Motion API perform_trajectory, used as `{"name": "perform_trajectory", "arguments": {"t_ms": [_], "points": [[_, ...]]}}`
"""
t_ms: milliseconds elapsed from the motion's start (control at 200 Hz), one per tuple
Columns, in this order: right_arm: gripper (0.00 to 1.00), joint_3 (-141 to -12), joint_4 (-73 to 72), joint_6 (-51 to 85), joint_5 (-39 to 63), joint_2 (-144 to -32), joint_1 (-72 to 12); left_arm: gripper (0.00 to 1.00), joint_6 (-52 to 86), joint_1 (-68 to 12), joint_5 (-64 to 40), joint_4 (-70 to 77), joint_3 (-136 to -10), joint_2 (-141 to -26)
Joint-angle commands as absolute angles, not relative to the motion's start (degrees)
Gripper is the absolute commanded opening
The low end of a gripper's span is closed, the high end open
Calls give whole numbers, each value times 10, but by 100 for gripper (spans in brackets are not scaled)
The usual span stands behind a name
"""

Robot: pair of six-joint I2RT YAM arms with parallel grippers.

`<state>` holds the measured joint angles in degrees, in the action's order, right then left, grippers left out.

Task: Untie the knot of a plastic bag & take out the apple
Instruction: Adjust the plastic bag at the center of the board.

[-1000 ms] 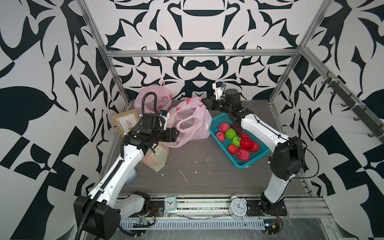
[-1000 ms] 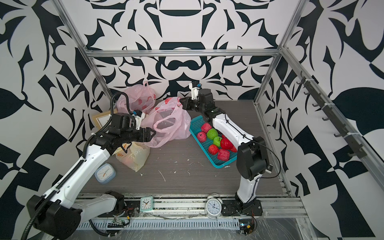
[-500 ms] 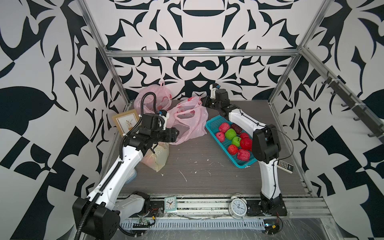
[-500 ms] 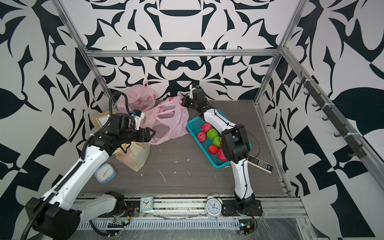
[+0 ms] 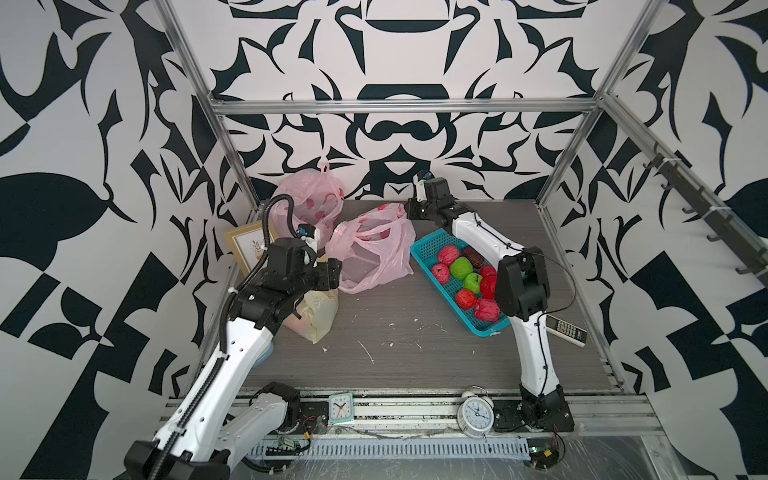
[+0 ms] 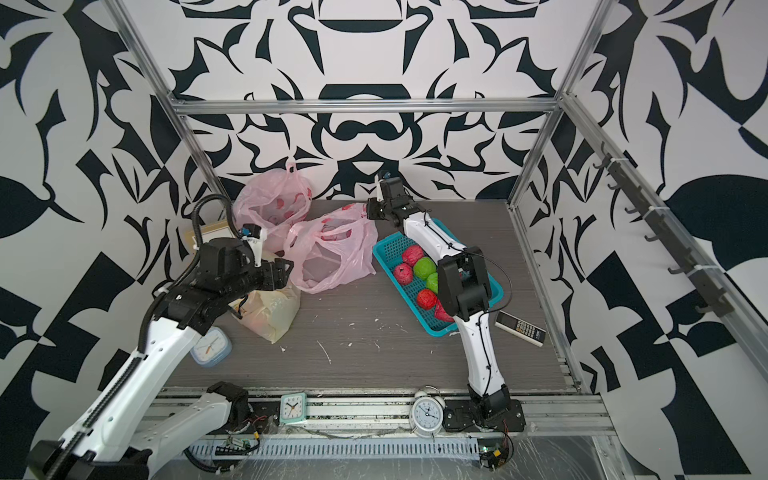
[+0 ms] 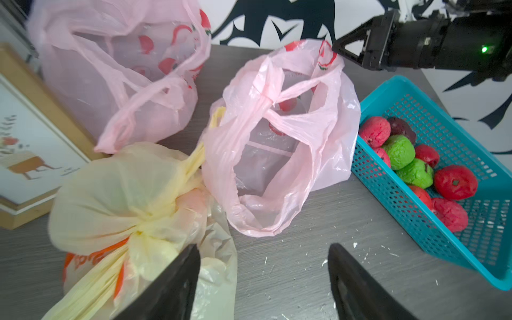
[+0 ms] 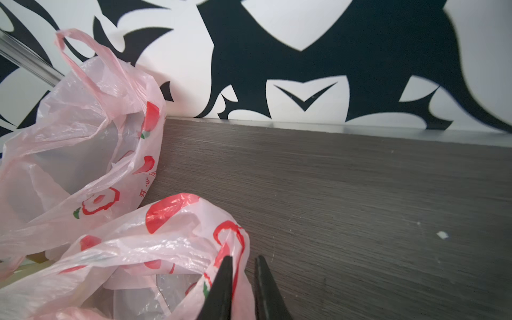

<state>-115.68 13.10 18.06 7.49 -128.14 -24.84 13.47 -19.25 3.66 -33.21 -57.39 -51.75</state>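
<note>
Currently, my right tool (image 8: 244, 258) sits at the far corner of the pink bag (image 5: 374, 253). Its jaws stand a narrow gap apart, with a fold of film lying loose in the gap and nothing clamped that I can see. My reading is that a corner hold there would pull the handles taut against the knot (image 7: 267, 104).

My left tool (image 7: 263, 249) is wide open and empty. It hovers over the edge of the yellow bag (image 7: 124, 194) and faces the pink bag's near side without touching it, which I judge a fair place to brace from.

The knot is not yet undone. It sits on top of the bag, between my two tools and well ahead of the left one. I cannot make out an apple inside, since the red patches may be print.

The teal basket (image 5: 428, 249) of apples stands just beside the bag on the table (image 5: 415, 353).
</note>
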Motion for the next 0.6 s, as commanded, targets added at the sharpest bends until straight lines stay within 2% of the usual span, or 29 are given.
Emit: {"name": "perform_trajectory", "arguments": {"t_ms": [0, 115, 245, 345, 430, 460, 595], "points": [[41, -1178, 151, 122, 76, -1220, -250, 82, 146, -191, 94, -311, -570, -478], [49, -1079, 112, 89, 122, -1133, -277, 82, 139, -191, 111, -359, -590, -488], [50, -984, 150, 32, 186, -1054, -368, 84, 143, -189, 129, -354, -571, -476], [50, -914, 161, 31, 182, -1024, -459, 84, 145, -180, 135, -348, -560, -467], [51, -851, 114, 65, 159, -1011, -527, 84, 148, -171, 126, -354, -559, -463], [51, -833, 88, 79, 153, -1010, -546, 88, 149, -169, 123, -356, -559, -460], [51, -830, 54, 92, 104, -1040, -615, 88, 154, -165, 111, -361, -564, -451]]}}
